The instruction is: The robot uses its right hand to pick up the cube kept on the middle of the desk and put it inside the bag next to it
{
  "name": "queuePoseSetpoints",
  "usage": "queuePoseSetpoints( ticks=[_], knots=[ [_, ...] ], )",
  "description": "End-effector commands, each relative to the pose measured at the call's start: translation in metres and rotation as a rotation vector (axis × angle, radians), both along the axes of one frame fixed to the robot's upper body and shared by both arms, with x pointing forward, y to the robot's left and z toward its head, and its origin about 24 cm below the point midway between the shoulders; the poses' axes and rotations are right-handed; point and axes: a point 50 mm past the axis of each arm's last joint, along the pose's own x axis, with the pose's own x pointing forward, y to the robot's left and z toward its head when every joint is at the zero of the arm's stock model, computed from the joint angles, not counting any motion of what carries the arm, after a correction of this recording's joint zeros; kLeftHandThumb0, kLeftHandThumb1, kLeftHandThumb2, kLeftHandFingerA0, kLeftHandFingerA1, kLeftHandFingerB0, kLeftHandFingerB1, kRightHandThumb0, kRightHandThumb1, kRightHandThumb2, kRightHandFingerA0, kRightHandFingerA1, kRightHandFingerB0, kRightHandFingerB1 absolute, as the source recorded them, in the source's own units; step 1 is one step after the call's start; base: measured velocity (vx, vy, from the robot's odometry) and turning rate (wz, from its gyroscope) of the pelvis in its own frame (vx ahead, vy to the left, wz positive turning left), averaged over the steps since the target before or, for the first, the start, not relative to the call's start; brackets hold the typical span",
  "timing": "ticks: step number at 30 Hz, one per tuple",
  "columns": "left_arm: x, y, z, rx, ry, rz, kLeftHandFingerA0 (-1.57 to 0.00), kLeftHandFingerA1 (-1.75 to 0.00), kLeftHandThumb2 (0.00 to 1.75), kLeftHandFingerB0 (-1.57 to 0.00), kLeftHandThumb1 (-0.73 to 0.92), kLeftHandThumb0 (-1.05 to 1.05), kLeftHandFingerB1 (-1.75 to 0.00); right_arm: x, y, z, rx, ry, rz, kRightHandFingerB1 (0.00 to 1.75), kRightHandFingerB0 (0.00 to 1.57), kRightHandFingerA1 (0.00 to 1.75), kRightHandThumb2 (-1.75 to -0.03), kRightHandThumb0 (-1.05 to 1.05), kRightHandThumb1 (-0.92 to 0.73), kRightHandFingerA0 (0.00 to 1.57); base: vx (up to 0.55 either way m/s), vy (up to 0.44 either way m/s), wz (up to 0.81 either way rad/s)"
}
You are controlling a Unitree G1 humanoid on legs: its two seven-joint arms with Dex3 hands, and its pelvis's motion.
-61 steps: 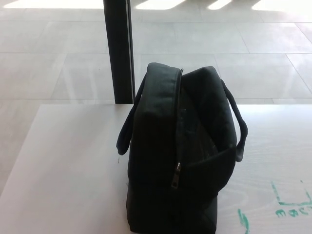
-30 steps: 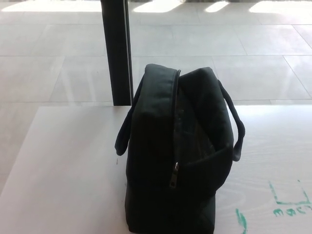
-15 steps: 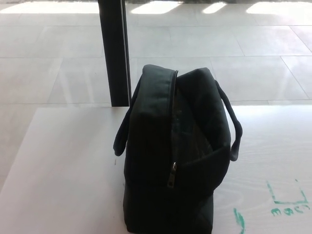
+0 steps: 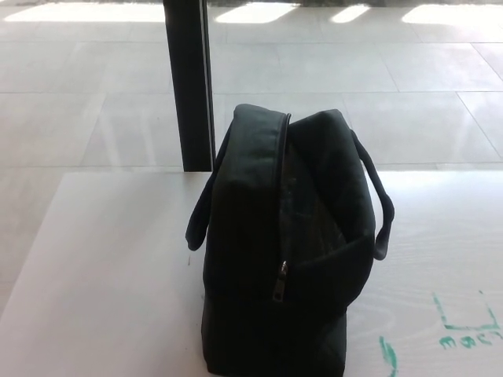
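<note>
Black fabric bag (image 4: 287, 243) stands upright on the white desk (image 4: 102, 275), centre of view, its base cut off by the bottom edge at 6 o'clock. Soft, rounded top, slightly slumped. Zipper runs down from the top at 12 o'clock along the near end; metal pull (image 4: 280, 284) hangs low on that end. Mouth looks parted along the zipper at the top, the right flap bulging out toward 3 o'clock. One strap handle (image 4: 206, 206) loops off the side at 9 o'clock, another (image 4: 380, 206) at 3 o'clock. Cube not visible; cannot tell whether it is inside the bag.
</note>
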Motion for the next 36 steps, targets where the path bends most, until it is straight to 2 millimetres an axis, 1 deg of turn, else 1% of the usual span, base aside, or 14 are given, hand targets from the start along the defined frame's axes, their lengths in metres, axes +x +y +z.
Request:
queuePoseSetpoints(
  ticks=[1, 7, 9, 12, 13, 15, 19, 20, 25, 26, 27, 33, 36],
  knots=[
    [-0.0046, 0.0039, 0.0003, 0.005, 0.017, 0.018, -0.22, -0.57, 0.86, -0.39, 0.41, -0.56, -0.59, 0.0084, -0.0017, 0.0079, 0.001, -0.073, 0.038, 0.32, 0.34, 0.49, -0.61, -0.59, -0.69, 0.38, 0.00, 0.000, 0.00],
    [-0.0033, 0.0025, 0.0005, 0.006, 0.019, 0.017, -0.21, -0.56, 0.86, -0.37, 0.42, -0.56, -0.58, 0.0116, -0.0008, 0.0091, -0.012, -0.068, 0.059, 0.32, 0.34, 0.51, -0.61, -0.61, -0.69, 0.40, 0.00, 0.000, 0.00],
    [-0.0022, 0.0025, 0.0004, -0.009, 0.013, 0.045, -0.21, -0.57, 0.85, -0.37, 0.40, -0.53, -0.59, 0.0110, -0.0008, 0.0096, -0.005, -0.071, 0.062, 0.33, 0.34, 0.50, -0.61, -0.60, -0.69, 0.40, 0.00, 0.000, 0.00],
    [-0.0019, 0.0021, 0.0007, -0.011, 0.012, 0.041, -0.21, -0.57, 0.85, -0.37, 0.40, -0.53, -0.59, 0.0110, -0.0015, 0.0088, -0.007, -0.066, 0.058, 0.32, 0.34, 0.49, -0.61, -0.59, -0.69, 0.40, 0.00, 0.000, 0.00],
    [0.0000, 0.0013, 0.0014, 0.004, 0.005, 0.021, -0.24, -0.57, 0.85, -0.38, 0.42, -0.57, -0.59, 0.0122, -0.0011, 0.0104, -0.005, -0.079, 0.059, 0.32, 0.34, 0.49, -0.61, -0.60, -0.68, 0.41, 0.00, 0.000, 0.00],
    [0.0000, 0.0014, 0.0012, -0.011, 0.006, 0.032, -0.23, -0.57, 0.85, -0.37, 0.42, -0.55, -0.58, 0.0125, -0.0013, 0.0103, -0.011, -0.066, 0.064, 0.32, 0.34, 0.48, -0.61, -0.61, -0.69, 0.39, 0.00, 0.000, 0.00],
    [0.0013, 0.0005, 0.0019, -0.015, 0.001, 0.026, -0.20, -0.56, 0.86, -0.36, 0.41, -0.55, -0.58, 0.0143, -0.0016, 0.0108, -0.010, -0.078, 0.062, 0.33, 0.36, 0.53, -0.61, -0.59, -0.68, 0.40, 0.00, 0.000, 0.00],
    [0.0013, 0.0007, 0.0016, -0.034, -0.003, 0.047, -0.19, -0.56, 0.86, -0.35, 0.40, -0.52, -0.58, 0.0144, -0.0013, 0.0109, -0.011, -0.074, 0.068, 0.33, 0.35, 0.49, -0.61, -0.59, -0.69, 0.40, 0.00, 0.000, 0.00],
    [0.0014, 0.0002, 0.0019, -0.017, 0.005, 0.036, -0.21, -0.56, 0.85, -0.37, 0.41, -0.56, -0.58, 0.0147, -0.0002, 0.0116, -0.007, -0.077, 0.080, 0.33, 0.36, 0.49, -0.61, -0.57, -0.69, 0.40, 0.00, 0.000, 0.00],
    [0.0012, 0.0001, 0.0019, -0.028, 0.000, 0.043, -0.20, -0.56, 0.85, -0.35, 0.40, -0.54, -0.58, 0.0147, 0.0003, 0.0120, -0.004, -0.078, 0.079, 0.33, 0.36, 0.50, -0.61, -0.58, -0.69, 0.40, 0.00, 0.000, 0.00],
    [0.0012, 0.0001, 0.0020, -0.014, -0.002, 0.030, -0.22, -0.56, 0.84, -0.36, 0.41, -0.58, -0.58, 0.0147, 0.0001, 0.0113, -0.006, -0.074, 0.076, 0.33, 0.36, 0.49, -0.61, -0.57, -0.69, 0.41, 0.00, 0.000, 0.00],
    [0.0013, -0.0002, 0.0016, -0.033, -0.002, 0.033, -0.20, -0.57, 0.84, -0.35, 0.40, -0.58, -0.58, 0.0156, 0.0004, 0.0121, -0.002, -0.076, 0.090, 0.33, 0.38, 0.49, -0.61, -0.58, -0.69, 0.40, 0.00, 0.000, 0.00],
    [0.0014, -0.0010, 0.0018, -0.020, -0.002, 0.028, -0.22, -0.57, 0.84, -0.38, 0.40, -0.60, -0.59, 0.0160, 0.0006, 0.0122, -0.003, -0.077, 0.087, 0.34, 0.39, 0.49, -0.61, -0.58, -0.69, 0.42, 0.00, 0.000, 0.00]
  ],
)
